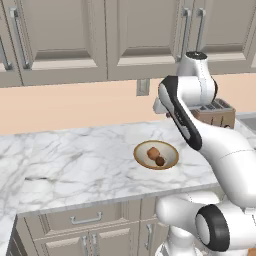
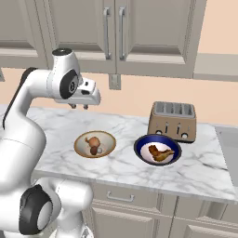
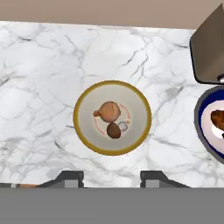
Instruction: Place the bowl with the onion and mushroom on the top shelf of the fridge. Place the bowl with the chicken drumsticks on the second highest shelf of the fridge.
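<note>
The tool hung in the air well above the marble counter, pointing straight down, its two fingers spread apart and holding nothing. Directly below it sat the tan bowl with the gold rim (the one carrying the onion and the mushroom), upright on the counter and centred in the hand view just above the fingertips. In the left base view the same tan bowl lay near the middle of the counter, partly beside the arm's forearm.

Just beside it, to the right in the right base view, stood the dark blue bowl with the chicken drumsticks, apart from the tan bowl and not touching it. Behind the blue bowl a toaster rested against the back of the counter. Grey cabinets hung on the wall above, and an outlet sat on the peach wall beneath them.
</note>
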